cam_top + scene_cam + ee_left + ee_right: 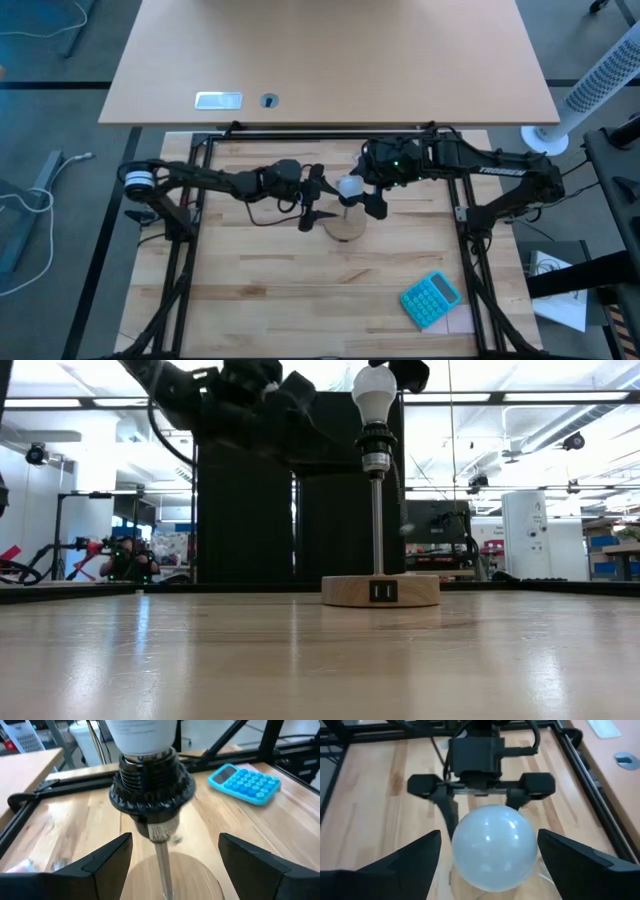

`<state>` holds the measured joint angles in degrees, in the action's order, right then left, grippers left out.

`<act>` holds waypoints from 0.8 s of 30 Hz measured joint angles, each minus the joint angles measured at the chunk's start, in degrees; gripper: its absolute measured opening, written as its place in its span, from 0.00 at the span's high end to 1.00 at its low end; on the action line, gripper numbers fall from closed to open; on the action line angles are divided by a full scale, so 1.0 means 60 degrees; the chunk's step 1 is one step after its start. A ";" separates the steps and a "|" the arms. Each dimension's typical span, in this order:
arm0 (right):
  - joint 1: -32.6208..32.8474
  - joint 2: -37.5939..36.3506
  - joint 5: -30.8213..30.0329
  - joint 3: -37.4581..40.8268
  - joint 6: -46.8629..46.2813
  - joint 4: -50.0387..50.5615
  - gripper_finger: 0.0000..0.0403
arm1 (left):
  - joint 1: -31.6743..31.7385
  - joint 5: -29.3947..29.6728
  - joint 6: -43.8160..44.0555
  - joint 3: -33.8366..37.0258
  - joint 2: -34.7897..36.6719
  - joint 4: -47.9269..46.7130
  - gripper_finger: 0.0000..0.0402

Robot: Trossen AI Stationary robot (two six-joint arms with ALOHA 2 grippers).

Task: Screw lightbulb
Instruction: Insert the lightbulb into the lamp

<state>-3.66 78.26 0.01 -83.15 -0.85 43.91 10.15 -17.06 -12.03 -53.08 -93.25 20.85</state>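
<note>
right hand point(487, 857) open, white rounded lightbulb point(494, 847)

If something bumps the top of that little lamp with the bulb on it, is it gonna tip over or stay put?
Probably wobbly: the lightbulb sits high on a thin rod, so a push up there has leverage. The wooden base is wide and flat, which should resist a light nudge. The bulb looks smooth and round, likely slippery and breakable under a hard squeeze.

Overhead looks down; low looks level; wrists close; all share lightbulb point(350, 186).
</note>
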 joint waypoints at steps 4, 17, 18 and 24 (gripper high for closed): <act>0.0000 0.0096 0.0054 0.0000 -0.0065 -0.0143 0.21 | 0.0000 0.0000 -0.0167 0.0000 0.0506 -0.0861 0.29; 0.0000 0.0361 0.0222 0.0011 -0.0401 -0.0147 0.30 | 0.0094 0.0918 0.0201 0.0117 0.1237 -0.1528 0.29; 0.0004 0.0370 0.0187 0.0011 -0.0419 -0.0144 0.30 | 0.0111 0.0938 0.0306 0.0159 0.1246 -0.1441 0.29; 0.0011 0.0350 -0.0394 0.0011 -0.0808 -0.0103 0.32 | 0.0127 0.0954 0.1014 0.0762 0.1177 0.0522 0.29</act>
<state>-3.59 80.36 -2.36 -83.09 -5.70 43.29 10.92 -11.34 -5.95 -48.51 -86.19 23.99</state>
